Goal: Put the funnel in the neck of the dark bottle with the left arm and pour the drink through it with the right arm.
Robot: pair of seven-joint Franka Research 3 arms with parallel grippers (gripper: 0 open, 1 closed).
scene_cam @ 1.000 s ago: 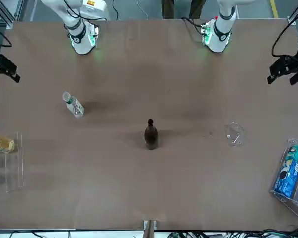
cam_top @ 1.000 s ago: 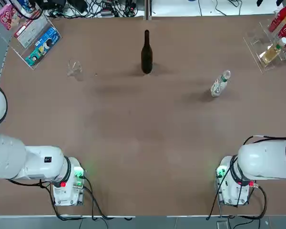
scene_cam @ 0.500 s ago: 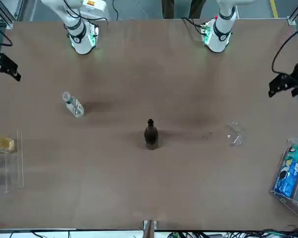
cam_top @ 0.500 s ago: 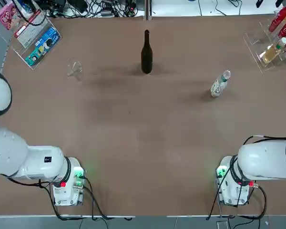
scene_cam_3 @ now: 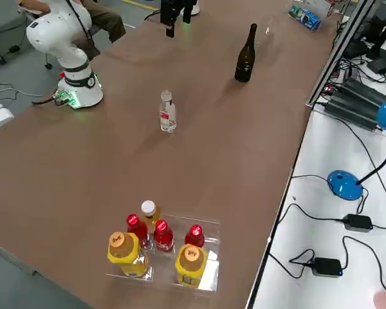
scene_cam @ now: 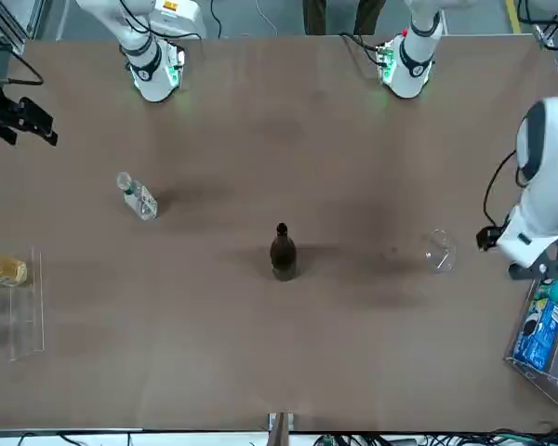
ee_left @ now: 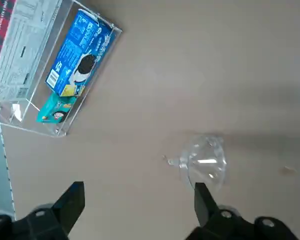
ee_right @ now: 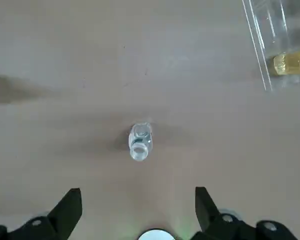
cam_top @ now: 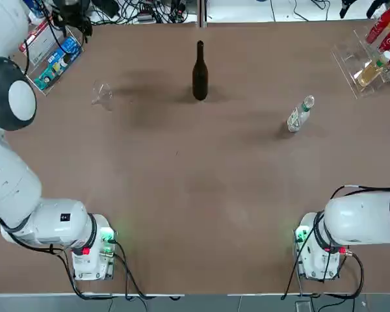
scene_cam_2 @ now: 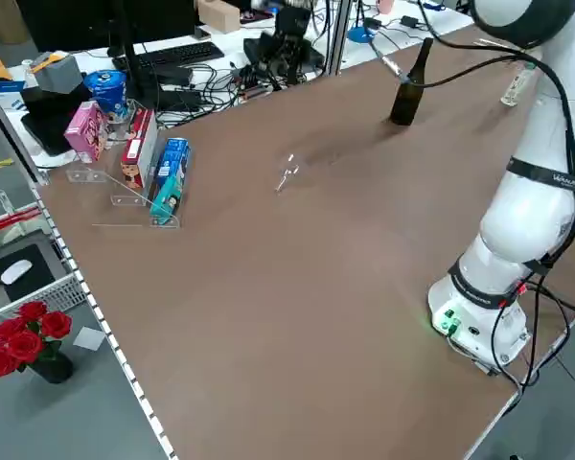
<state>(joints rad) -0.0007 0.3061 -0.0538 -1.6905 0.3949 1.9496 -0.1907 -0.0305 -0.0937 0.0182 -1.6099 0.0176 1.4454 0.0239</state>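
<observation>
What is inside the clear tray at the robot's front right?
In the clear tray, the right side view shows red-capped bottles and yellow-banded bottles, with a white-capped one. The bottles cover parts of its floor, so anything beneath them cannot be seen.

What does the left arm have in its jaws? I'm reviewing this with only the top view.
Observer: Nothing. The left wrist view shows the left gripper with its jaws wide apart, and the funnel lying on the table, outside them.
Reviewer: And the right arm? Its jaws are out of my picture.
Observer: The right wrist view shows the right gripper with its jaws also apart, the small clear bottle standing on the table beyond them.
Reviewer: Anyone near the robot?
Observer: Yes, the right side view shows a seated person behind the white arm's base.
</observation>
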